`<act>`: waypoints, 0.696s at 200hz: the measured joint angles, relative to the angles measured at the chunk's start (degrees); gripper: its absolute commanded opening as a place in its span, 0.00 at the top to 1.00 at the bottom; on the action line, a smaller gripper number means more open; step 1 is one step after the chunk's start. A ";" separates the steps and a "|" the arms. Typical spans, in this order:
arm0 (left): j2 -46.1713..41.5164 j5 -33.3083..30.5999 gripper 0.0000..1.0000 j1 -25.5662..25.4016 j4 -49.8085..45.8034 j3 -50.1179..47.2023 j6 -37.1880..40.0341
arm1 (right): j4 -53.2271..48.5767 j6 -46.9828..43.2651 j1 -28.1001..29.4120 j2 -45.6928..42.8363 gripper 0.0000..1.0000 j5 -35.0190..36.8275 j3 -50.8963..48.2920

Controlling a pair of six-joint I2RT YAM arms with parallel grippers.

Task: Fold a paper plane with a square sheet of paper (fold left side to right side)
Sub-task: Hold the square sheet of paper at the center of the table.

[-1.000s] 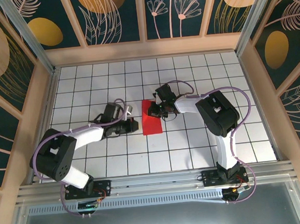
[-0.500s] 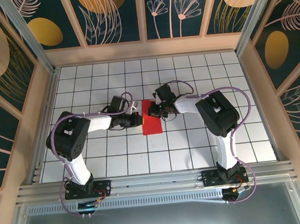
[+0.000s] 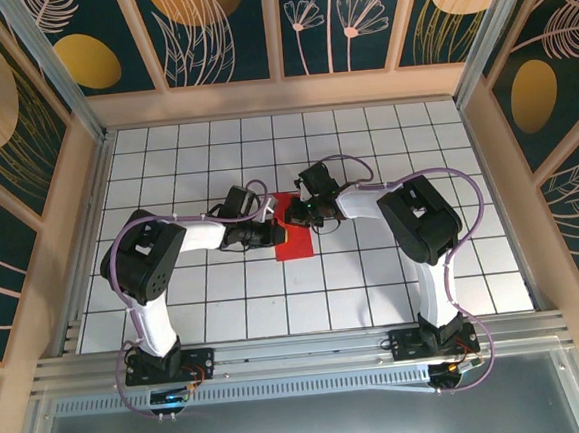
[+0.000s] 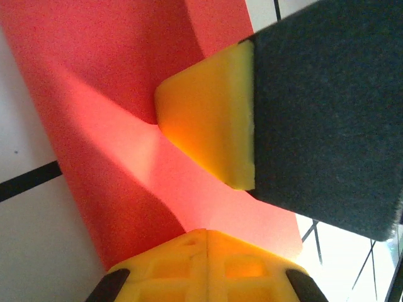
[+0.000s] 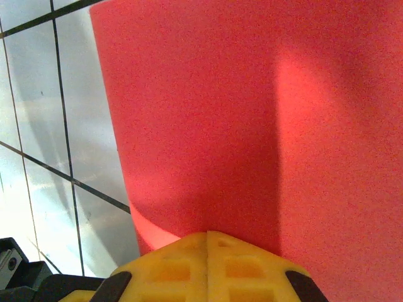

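While both arms reach in toward the middle of the white gridded table (image 3: 376, 290), the square sheet of paper (image 3: 297, 246) lies flat there as a narrow red strip, its long sides running near to far; it sits between the two wrists, about midway across the table. The left gripper (image 3: 274, 235) comes in from the left and meets the strip's left edge around the middle of its length; the right gripper (image 3: 297, 216) comes in from the right and rests on the far half of the strip, just beside the left one.

Seen from the left wrist, that gripper's yellow fingers (image 4: 189, 251) are pressed together with only a seam between them, their tip down on the red paper; a yellow finger (image 4: 208, 126) backed by a dark block, which looks to be the right arm's, presses on the sheet close ahead.

From the right wrist, its yellow fingers (image 5: 227, 258) are likewise closed tip to tip with nothing pinched between them, touching the red surface near its left edge; grid tiles show to the left.
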 measured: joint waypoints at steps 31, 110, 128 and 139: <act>0.02 -0.59 1.00 -0.20 0.15 0.00 -0.46 | -0.59 -0.17 0.11 0.00 0.99 0.42 0.42; -0.04 -1.95 1.00 -0.94 3.26 -1.09 -2.56 | -5.29 -1.75 -0.35 -6.34 1.00 4.15 0.94; -0.07 -2.21 1.00 -1.09 3.43 -1.09 -2.75 | -5.42 -2.19 -0.33 -10.75 1.00 4.37 -1.03; -0.11 -2.47 1.00 -1.20 3.43 -1.09 -2.78 | -5.27 -2.14 -0.28 -13.20 1.00 4.24 -3.06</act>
